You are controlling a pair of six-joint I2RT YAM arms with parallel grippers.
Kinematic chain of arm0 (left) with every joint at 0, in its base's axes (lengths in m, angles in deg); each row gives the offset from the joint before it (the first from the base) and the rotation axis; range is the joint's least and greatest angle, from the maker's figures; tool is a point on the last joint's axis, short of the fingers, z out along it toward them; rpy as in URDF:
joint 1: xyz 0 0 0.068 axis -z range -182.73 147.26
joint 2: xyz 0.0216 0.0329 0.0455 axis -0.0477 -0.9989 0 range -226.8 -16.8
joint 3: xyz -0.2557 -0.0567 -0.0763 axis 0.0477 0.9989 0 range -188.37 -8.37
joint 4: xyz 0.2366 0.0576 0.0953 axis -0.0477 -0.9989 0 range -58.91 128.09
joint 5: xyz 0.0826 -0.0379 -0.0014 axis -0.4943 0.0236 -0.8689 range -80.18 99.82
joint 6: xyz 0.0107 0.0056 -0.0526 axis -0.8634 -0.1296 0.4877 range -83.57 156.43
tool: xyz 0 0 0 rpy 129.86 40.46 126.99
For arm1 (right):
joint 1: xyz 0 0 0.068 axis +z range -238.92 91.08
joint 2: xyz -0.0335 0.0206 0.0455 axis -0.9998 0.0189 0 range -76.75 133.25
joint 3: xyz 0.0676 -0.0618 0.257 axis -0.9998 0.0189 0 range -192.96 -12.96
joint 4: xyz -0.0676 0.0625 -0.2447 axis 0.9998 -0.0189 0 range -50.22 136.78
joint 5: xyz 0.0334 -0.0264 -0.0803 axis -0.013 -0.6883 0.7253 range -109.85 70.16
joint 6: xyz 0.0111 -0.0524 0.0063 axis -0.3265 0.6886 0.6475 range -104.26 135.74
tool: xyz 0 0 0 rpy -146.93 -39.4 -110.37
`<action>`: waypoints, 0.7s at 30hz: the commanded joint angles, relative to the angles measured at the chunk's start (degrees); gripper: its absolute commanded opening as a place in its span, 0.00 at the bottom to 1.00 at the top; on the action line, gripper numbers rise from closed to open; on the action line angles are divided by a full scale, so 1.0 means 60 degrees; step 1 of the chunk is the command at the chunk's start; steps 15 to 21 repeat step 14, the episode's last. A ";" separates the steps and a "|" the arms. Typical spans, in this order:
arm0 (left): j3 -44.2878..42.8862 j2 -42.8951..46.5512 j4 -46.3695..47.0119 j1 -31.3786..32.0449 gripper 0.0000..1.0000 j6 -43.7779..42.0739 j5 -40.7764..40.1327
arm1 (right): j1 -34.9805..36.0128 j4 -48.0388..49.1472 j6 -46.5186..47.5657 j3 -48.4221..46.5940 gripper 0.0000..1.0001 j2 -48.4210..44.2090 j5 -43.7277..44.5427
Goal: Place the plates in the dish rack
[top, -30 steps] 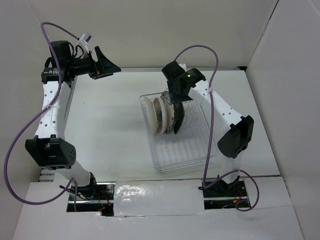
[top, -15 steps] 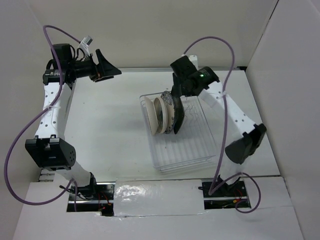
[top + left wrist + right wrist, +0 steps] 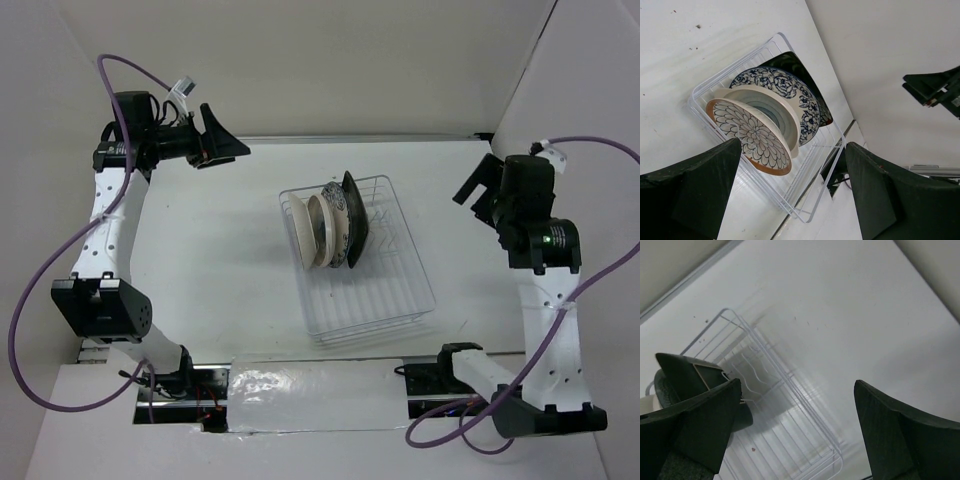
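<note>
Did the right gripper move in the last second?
Yes. The right gripper went from above the dish rack to its right, away from the plates.

Table: a white, matte top [image 3: 220, 250] with a few small dark specks [image 3: 698, 26] on it.
Back wall: a plain off-white panel [image 3: 300, 60] standing along the table's far edge.
Far edge: a thin grey strip [image 3: 280, 139] runs where the table meets the back wall.
Left wall: a white panel [image 3: 30, 120] closing that side.
Right wall: a pale panel [image 3: 590, 200], slightly greyer in shade.
Near edge: a white board [image 3: 100, 430] across the front, with a patch of crinkled clear film [image 3: 300, 395] at its middle.
Light: soft and even, with only faint shadows.
</note>
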 commanded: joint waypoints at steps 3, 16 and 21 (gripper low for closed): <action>0.0035 0.0427 0.0316 0.0112 0.98 -0.0127 0.0071 | -0.1525 0.0744 -0.0754 0.1296 1.00 -0.0131 -0.2009; 0.0020 0.0471 0.0257 0.0141 0.98 -0.0171 -0.0002 | -0.2654 0.1111 -0.0783 0.1767 1.00 -0.0498 -0.2553; 0.0020 0.0471 0.0257 0.0141 0.98 -0.0171 -0.0002 | -0.2654 0.1111 -0.0783 0.1767 1.00 -0.0498 -0.2553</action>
